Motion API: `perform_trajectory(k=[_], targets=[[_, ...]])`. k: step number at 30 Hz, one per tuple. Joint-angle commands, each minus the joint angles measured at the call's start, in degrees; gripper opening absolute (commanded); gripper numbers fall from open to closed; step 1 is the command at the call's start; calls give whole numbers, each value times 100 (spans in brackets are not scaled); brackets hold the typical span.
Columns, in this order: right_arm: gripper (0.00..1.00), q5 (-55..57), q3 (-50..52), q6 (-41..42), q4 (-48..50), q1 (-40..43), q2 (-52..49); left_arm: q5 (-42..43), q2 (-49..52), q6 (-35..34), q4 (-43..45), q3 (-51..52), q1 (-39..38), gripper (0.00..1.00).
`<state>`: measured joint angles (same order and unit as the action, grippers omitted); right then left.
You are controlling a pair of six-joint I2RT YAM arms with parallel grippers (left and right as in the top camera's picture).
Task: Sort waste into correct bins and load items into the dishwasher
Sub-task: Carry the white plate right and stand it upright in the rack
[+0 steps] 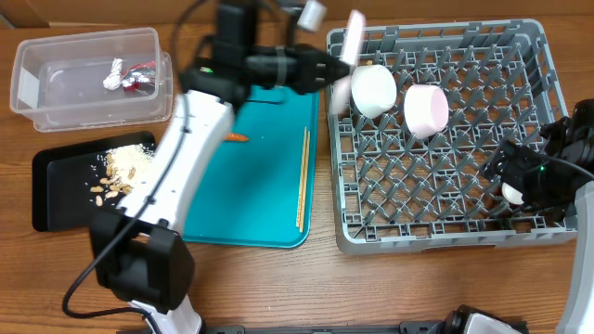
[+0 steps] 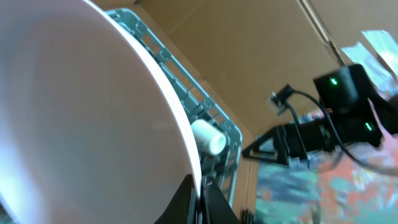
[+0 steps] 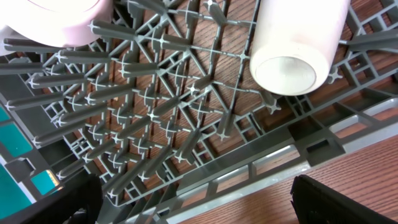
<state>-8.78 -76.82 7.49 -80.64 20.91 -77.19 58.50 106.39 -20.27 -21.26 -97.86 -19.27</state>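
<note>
A large, flat teal rectangular plastic tray (image 1: 264, 199) with a low rim lies on the brown wood-grain table (image 1: 390, 292), a little left of the middle, with its long sides running away from the near edge. Along the table's far edge, at the left, a strip of paler brown cardboard (image 1: 56, 11) shows. In the right wrist view, bare wood grain shows at the lower right.

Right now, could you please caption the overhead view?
Left arm holds white plate over the grey rack, two bowls inside.
</note>
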Motion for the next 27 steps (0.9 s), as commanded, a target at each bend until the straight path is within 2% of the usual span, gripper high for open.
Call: perform_trajectory(k=[1,3,4,6,12,18,24,27], targets=[[100,37,-50,20,11,-4,57,-1832,-181,-1661,94,-92,-678,4],[100,37,-50,20,11,-4,57,-3115,-107,-2686,127,-92,-1276,4],[100,37,-50,20,11,-4,57,-3434,-66,-2994,170,-92,-1445,4],[100,35,-50,20,11,-4,57,-3556,35,-3294,354,-90,-1641,4],[100,37,-50,20,9,-4,57,-2492,667,-4041,1766,-87,-1967,4],[100,37,-50,17,22,-4,57,-2153,1023,-4575,1864,-87,-2050,4],[100,37,-50,17,33,-4,57,-1950,1023,-5567,1172,-87,-2175,4],[100,37,-50,17,33,-4,57,-1456,1023,-5558,1121,-87,-2146,4]])
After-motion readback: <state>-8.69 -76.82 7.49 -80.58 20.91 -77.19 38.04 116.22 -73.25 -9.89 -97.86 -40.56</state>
